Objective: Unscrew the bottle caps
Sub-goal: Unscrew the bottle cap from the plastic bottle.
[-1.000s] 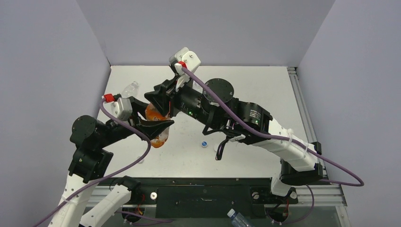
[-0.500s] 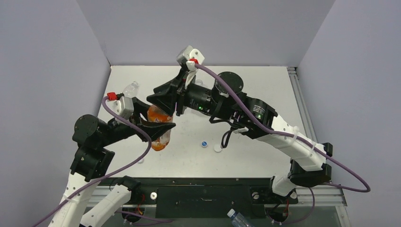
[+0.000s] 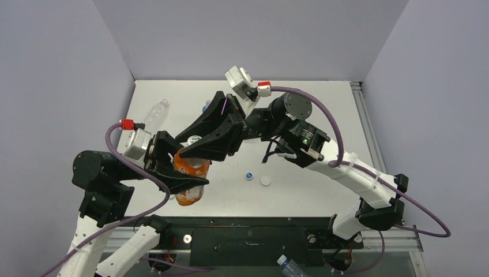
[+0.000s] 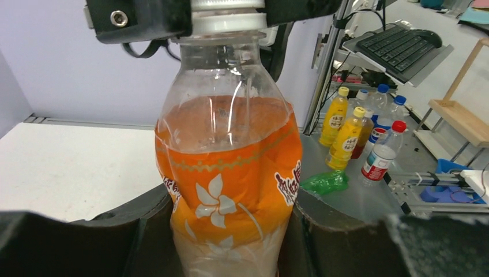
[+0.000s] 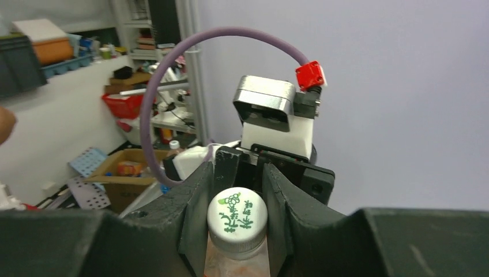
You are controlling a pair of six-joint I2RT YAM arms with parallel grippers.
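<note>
The orange-labelled plastic bottle [image 4: 228, 173] is clamped by the left gripper [image 4: 230, 242], and its white ridged cap [image 5: 237, 218] is pinched by the right gripper [image 5: 237, 202]. The cap seems seated, so twisting is needed.

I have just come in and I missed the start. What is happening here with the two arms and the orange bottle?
The left claw grips the orange bottle around its labelled body, and the right claw is shut on its white cap at the top. The cap sits on the neck, not yet off. A blue cap and a loose white cap lie on the table, and a clear bottle lies near its far left edge.
</note>
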